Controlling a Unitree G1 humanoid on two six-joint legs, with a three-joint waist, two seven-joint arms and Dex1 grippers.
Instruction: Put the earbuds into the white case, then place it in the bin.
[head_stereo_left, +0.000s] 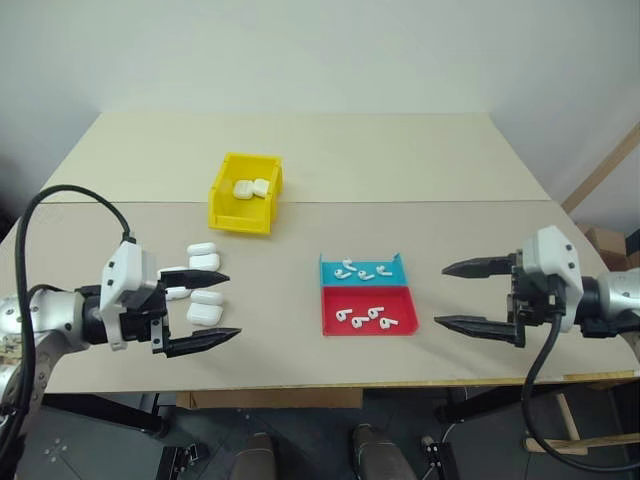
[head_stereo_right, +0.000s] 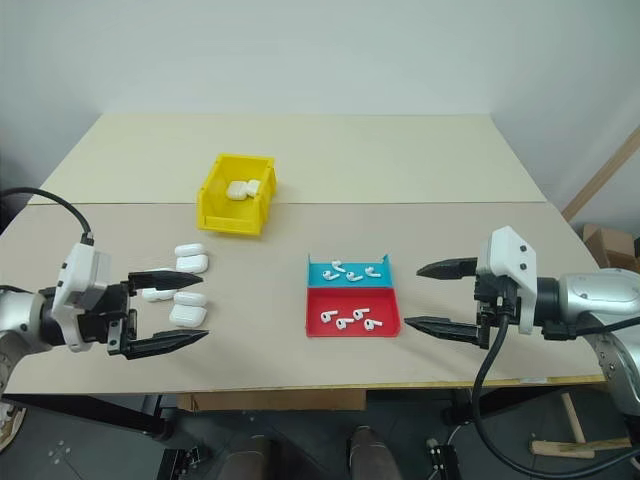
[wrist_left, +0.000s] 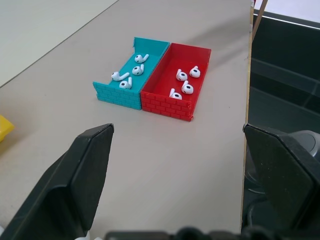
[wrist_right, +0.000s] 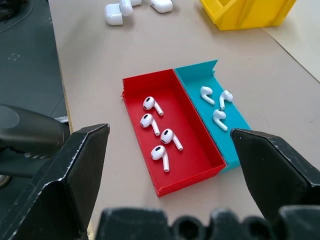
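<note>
- Two tools hang over the counter (head_stereo_left: 420, 160), both spread wide with nothing in them: left tool (head_stereo_left: 212, 310) by the cases, right tool (head_stereo_left: 458, 296) beside the trays.
- Four earbuds (wrist_right: 159, 130) lie in the red tray (wrist_right: 192, 172), more in the blue tray (wrist_right: 235, 122) touching it.
- Several open white cases (head_stereo_right: 188, 315) sit loose right at the left tool.
- Yellow bin (head_stereo_left: 240, 215) sits further back, already with a couple of cases (head_stereo_left: 250, 187) inside.
</note>
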